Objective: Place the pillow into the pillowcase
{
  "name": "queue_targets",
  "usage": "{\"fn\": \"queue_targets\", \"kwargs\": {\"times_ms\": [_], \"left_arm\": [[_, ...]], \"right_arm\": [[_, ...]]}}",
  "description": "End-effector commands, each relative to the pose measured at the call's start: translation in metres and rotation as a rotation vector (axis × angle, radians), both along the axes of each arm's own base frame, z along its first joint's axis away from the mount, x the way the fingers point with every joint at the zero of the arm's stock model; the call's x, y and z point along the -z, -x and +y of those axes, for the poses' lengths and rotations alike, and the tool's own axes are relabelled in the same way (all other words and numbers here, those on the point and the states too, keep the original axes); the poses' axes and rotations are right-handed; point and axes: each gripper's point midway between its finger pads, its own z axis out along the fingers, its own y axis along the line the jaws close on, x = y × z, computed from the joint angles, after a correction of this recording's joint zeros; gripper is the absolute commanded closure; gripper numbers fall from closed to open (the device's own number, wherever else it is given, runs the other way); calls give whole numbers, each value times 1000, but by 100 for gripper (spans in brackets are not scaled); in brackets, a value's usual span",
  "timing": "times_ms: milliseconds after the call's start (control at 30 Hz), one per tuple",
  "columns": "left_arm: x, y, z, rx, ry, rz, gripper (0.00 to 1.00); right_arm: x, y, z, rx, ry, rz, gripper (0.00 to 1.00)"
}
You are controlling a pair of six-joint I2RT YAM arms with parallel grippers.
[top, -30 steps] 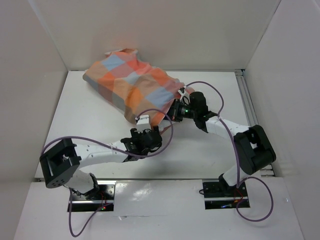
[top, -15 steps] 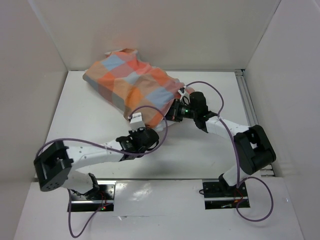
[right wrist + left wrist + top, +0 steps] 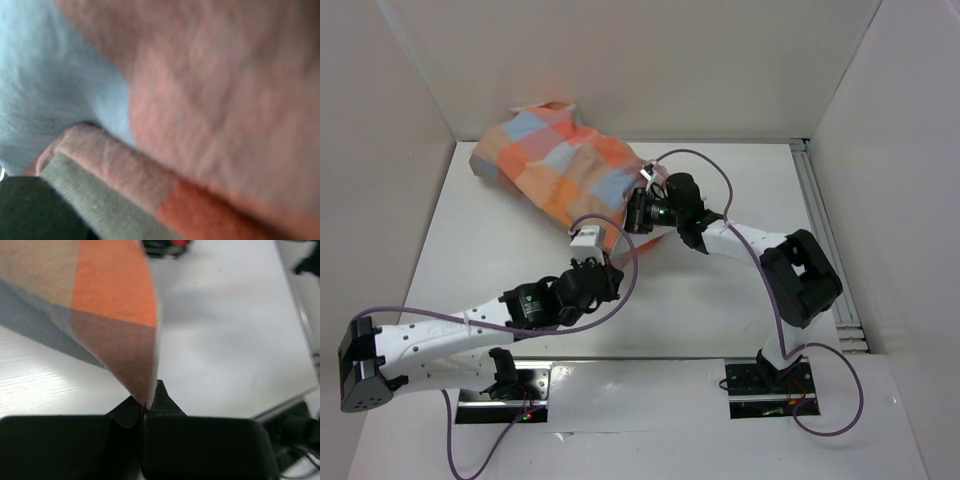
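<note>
The checked pillowcase (image 3: 555, 170) lies bulging at the back left of the table. The pillow itself does not show anywhere. My left gripper (image 3: 609, 250) is at the case's near right corner. In the left wrist view that gripper (image 3: 146, 409) is shut on the tip of the corner of the pillowcase (image 3: 112, 305), which rises from the jaws. My right gripper (image 3: 638, 212) is pressed into the right-hand edge of the case and shut on it. The right wrist view is filled with the pillowcase (image 3: 200, 100) and a folded hem (image 3: 115, 170), which cover its fingers.
White walls enclose the white table (image 3: 470, 250) on the left, back and right. A metal rail (image 3: 820, 230) runs along the table's right side. Purple cables (image 3: 630, 275) loop over both arms.
My left gripper has risen and shut on the case's near corner. The right gripper has moved left and toward the back wall, and the pillowcase has shifted left with it.
</note>
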Motion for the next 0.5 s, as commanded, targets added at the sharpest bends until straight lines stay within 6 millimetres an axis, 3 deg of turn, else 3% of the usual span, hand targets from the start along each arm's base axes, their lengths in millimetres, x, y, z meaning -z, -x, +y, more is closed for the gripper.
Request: {"fn": "queue_targets", "kwargs": {"times_ms": [0, 67, 133, 167, 233, 333, 367, 433, 467], "left_arm": [[-117, 46, -68, 390, 290, -112, 100], [-134, 53, -72, 447, 303, -141, 100], [-166, 58, -67, 469, 357, -190, 100], [-172, 58, -66, 472, 356, -200, 100], [-197, 54, -52, 433, 366, -252, 100], [-212, 44, -36, 351, 346, -286, 100], [-214, 42, -33, 334, 343, -289, 100], [-222, 38, -24, 294, 337, -296, 100], [-220, 34, -17, 260, 309, -288, 100]], "right_arm": [[-64, -54, 6, 200, -97, -206, 100], [-69, -65, 5, 248, -99, -221, 100], [-75, -73, 10, 244, -106, -229, 100], [-63, -75, 15, 228, -91, -206, 100], [-63, -69, 23, 191, -96, -203, 100], [-61, -56, 24, 167, -90, -191, 100], [-69, -49, 23, 146, -100, -197, 100], [-76, -37, 20, 108, -88, -216, 87], [-74, -30, 14, 104, -69, -218, 75]]}}
